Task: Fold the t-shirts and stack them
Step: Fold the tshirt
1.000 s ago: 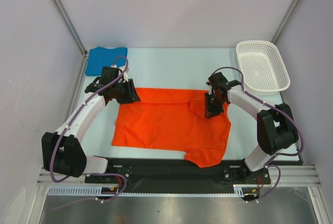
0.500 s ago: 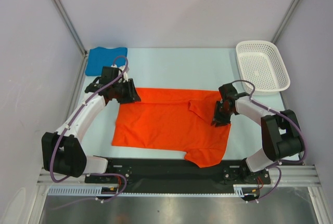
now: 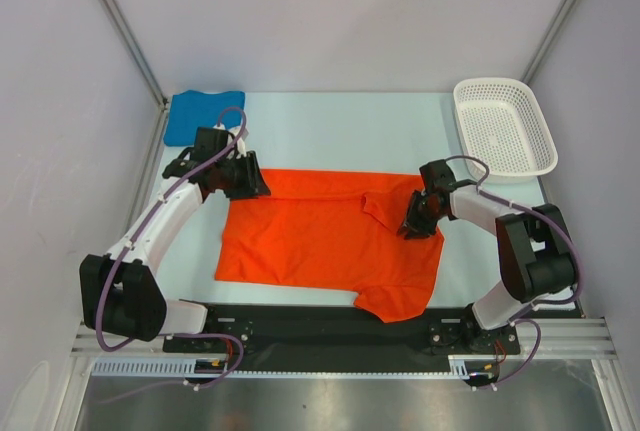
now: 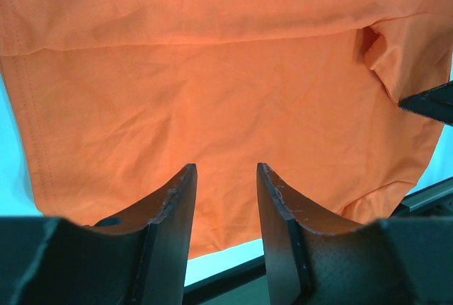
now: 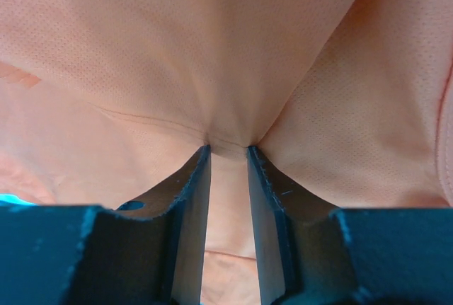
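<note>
The orange-red t-shirt (image 3: 310,236) lies spread flat on the pale table, its right sleeve (image 3: 378,203) folded inward. The blue t-shirt (image 3: 203,114) lies folded at the back left corner. My left gripper (image 3: 250,186) hovers at the orange shirt's back left corner, open, with nothing between its fingers (image 4: 225,167). My right gripper (image 3: 413,223) is down on the shirt's right part, just right of the folded sleeve. In the right wrist view its jaws (image 5: 228,148) stand a narrow gap apart, and the fingertips (image 5: 204,151) press into the cloth, which puckers around them.
A white perforated basket (image 3: 503,129) stands at the back right. The shirt's near right sleeve (image 3: 395,301) hangs over the black rail (image 3: 300,323) at the table's front edge. Grey walls close in the left, back and right sides.
My right gripper has come down onto the shirt beside the folded sleeve, its jaws a little wider. The left arm has stayed still.
</note>
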